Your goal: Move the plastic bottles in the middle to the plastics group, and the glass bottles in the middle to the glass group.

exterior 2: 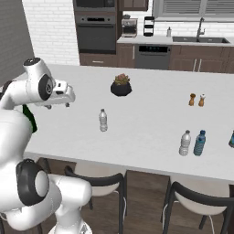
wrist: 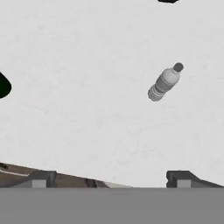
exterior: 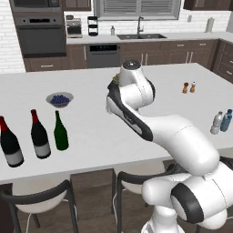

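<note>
My gripper [wrist: 113,179] is open with nothing between its fingertips [wrist: 41,178], and it hangs above the white island counter [exterior 2: 146,123]. In the right base view the gripper [exterior 2: 57,106] is at the left, apart from one clear plastic bottle [exterior 2: 103,120] that stands alone mid-counter. The hand view has that plastic bottle [wrist: 165,82] up and to the right. A second clear bottle [exterior 2: 185,143] stands beside a teal-blue one [exterior 2: 199,143] at the right. The green glass bottle [exterior: 60,132] stands next to two black wine bottles [exterior: 40,135] at the left.
A bowl of blueberries [exterior: 59,98] sits behind the wine bottles. A potted plant [exterior 2: 121,85] stands at mid-counter, and two shakers [exterior 2: 196,99] farther right. Chairs [exterior 2: 96,183] line the counter's near edge. Another teal item [exterior 2: 232,139] touches the right border.
</note>
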{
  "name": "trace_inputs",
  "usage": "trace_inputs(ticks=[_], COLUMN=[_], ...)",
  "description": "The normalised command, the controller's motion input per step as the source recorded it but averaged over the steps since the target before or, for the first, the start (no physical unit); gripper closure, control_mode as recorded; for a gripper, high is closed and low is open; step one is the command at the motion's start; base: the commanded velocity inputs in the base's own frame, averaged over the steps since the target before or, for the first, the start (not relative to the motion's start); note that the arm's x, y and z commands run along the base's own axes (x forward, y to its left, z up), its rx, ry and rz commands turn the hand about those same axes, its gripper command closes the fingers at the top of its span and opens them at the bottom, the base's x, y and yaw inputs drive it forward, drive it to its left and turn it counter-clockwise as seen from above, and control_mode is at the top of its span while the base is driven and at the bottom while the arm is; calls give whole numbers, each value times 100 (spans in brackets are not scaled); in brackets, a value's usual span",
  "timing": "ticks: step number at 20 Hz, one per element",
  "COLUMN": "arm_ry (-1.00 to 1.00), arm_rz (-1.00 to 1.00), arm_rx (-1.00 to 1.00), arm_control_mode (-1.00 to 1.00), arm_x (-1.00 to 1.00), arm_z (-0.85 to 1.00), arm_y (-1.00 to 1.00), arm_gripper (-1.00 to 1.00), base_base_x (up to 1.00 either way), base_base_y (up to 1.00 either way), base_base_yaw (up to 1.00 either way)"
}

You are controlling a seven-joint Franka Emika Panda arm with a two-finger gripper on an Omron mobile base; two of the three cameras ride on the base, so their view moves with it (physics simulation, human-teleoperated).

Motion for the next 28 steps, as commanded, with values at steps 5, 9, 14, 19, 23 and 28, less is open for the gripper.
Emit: trace_inputs(ticks=[5,9,14,19,23,28], arm_ry=[5,0,0,-1,-7,0], arm_rz=[-23,-10,-2,0,0,0], arm_rx=[23,2,0,0,0,0], arm_control_mode=[-100,-100,-100,-100,-100,-100], arm_x=[12,50,72,64,55,18], arm_z=[-23,-22,-28,-18,-29,-35], arm_y=[-100,-60,-27,-42,-18,0], arm_gripper=[-100,-100,-100,-100,-100,-100], base_base_x=[0,0,0,0,0,0], base_base_y=[0,0,0,0,0,0], base_base_yaw=[0,0,0,0,0,0])
